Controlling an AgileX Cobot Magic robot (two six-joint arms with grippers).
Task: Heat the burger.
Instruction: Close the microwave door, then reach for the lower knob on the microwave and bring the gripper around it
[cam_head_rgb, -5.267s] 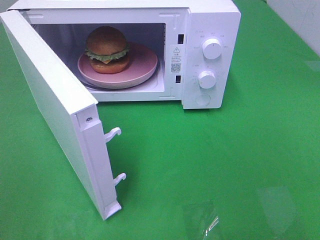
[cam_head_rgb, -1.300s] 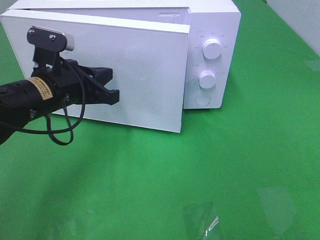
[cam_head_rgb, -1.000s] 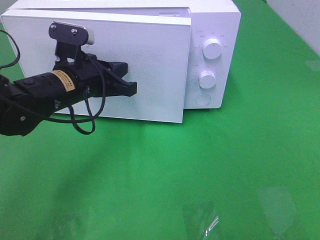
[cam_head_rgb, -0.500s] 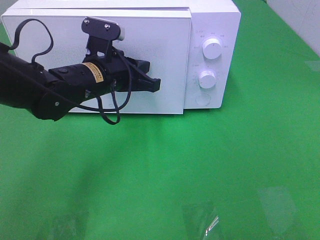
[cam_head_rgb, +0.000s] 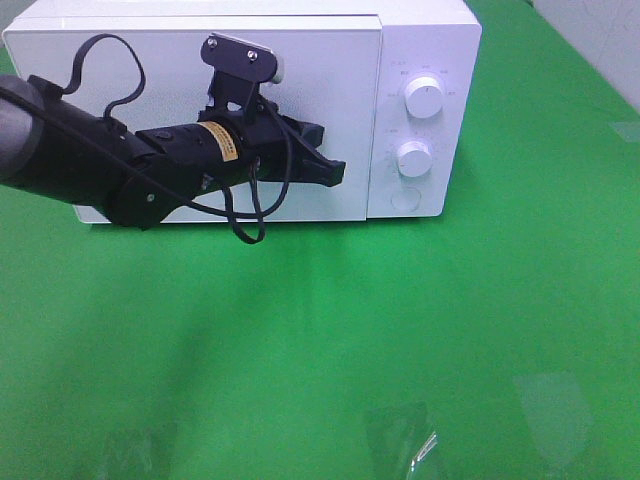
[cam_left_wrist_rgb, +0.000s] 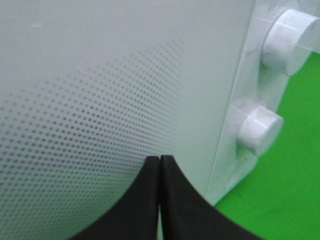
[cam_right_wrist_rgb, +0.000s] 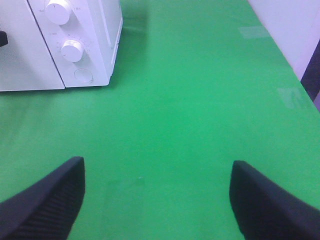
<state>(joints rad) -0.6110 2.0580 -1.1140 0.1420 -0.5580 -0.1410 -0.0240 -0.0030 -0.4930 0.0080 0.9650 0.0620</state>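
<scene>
The burger is hidden behind the shut door (cam_head_rgb: 200, 110) of the white microwave (cam_head_rgb: 425, 40). My left gripper (cam_head_rgb: 338, 174) is shut, its black fingertips (cam_left_wrist_rgb: 160, 172) pressed together against the dotted door front (cam_left_wrist_rgb: 90, 100), near the door's right edge and beside the control panel. Two white knobs sit on that panel, an upper one (cam_head_rgb: 425, 98) and a lower one (cam_head_rgb: 413, 158). My right gripper (cam_right_wrist_rgb: 157, 185) stands open and empty over the green table, well away from the microwave (cam_right_wrist_rgb: 60, 45); it does not show in the exterior high view.
A round button (cam_head_rgb: 405, 200) sits under the lower knob. The green tabletop (cam_head_rgb: 400, 330) spreads in front of and to the right of the microwave. A pale wall (cam_right_wrist_rgb: 295, 30) borders the table's far right side.
The left arm has pushed the microwave door fully shut, sliding rightward along the door front toward the control panel. The burger, visible inside earlier, is now covered.
</scene>
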